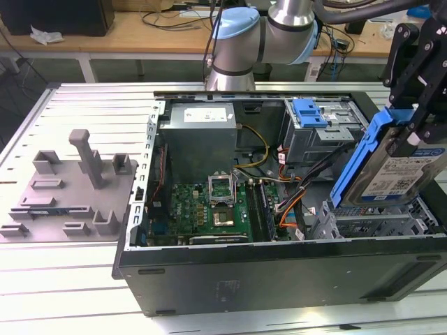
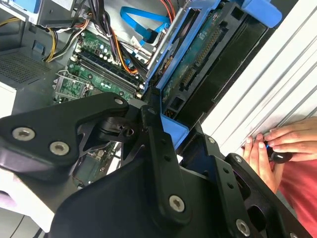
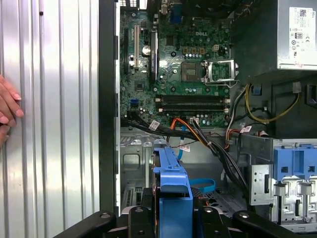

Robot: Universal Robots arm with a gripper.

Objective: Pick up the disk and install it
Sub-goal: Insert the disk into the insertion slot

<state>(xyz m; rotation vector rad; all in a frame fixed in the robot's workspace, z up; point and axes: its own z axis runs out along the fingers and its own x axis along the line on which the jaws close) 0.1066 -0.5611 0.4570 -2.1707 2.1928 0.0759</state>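
On a ribbed aluminium bench [image 1: 84,105] stands an open black computer case [image 1: 279,272], with a grey moulded fixture [image 1: 70,188] at the exterior view's left and a wooden desk [image 1: 140,31] far behind. The robot's black hand [image 1: 412,132] is clamped on the flat silver metal disk [image 1: 401,174] by its blue plastic bracket. The disk is tilted above the case's end at the exterior view's right. The print on its white-and-blue label is too small to read. A person's fingers [image 2: 292,136] rest on the bench.

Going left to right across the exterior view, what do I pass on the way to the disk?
Grey moulded fixture → grey power-supply box → blue latch on its grey cage → the disk, tilted and held in the gripper.
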